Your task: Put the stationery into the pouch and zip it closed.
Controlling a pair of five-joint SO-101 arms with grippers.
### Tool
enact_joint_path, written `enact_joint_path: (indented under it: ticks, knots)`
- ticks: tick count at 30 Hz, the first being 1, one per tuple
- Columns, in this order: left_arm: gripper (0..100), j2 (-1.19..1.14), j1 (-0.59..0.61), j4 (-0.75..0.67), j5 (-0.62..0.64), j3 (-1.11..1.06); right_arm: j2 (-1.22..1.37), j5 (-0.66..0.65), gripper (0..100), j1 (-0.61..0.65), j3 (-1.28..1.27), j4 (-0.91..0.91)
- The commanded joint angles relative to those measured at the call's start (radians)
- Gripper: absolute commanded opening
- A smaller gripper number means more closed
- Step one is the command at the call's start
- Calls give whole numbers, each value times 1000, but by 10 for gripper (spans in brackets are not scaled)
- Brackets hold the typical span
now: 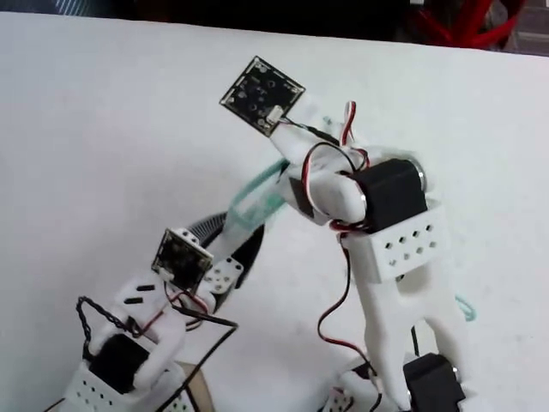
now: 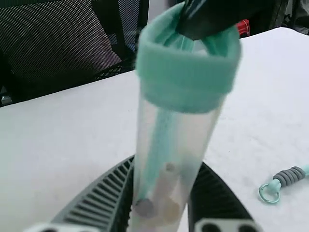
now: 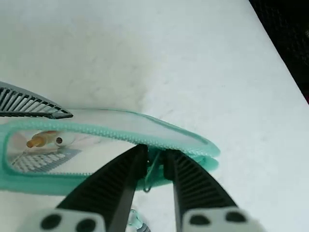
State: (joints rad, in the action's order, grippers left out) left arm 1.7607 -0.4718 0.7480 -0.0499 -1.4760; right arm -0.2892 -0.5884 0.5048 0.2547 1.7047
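Pouch (image 2: 178, 140), soft, light, slick, stationery (image 3: 43, 141) inside, held above table (image 1: 103, 129), left gripper (image 2: 161, 208) clamped on its base, right gripper (image 3: 154, 162) pinching the pull (image 3: 150, 176); you should tug gently.

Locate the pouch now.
In the high view the pouch is at the table's middle, clamped in the left pincer, with the right pincer at its zip end.

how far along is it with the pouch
Done: the stationery already lies inside the clear pouch. In hand: the left gripper clamps one end, while the right gripper appears to pinch the zip pull near the other end. Left: finishing the zip; I cannot tell how far it is closed.
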Motion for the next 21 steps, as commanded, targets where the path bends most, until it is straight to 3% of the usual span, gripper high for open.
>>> enact_joint_path:
  ticks: [1, 12, 17, 21]
  knots:
    - [124, 7, -13, -32, -11, 11, -2, -11, 19, 4, 31, -1]
    - [116, 7, -13, -32, -11, 11, -12, 118, 19, 21, 69, 15]
    - [26, 7, -13, -34, -38, 12, -12, 215, 19, 136, 61, 16]
    - [24, 7, -15, -34, -92, 12, -12, 284, 19, 262, 64, 16]
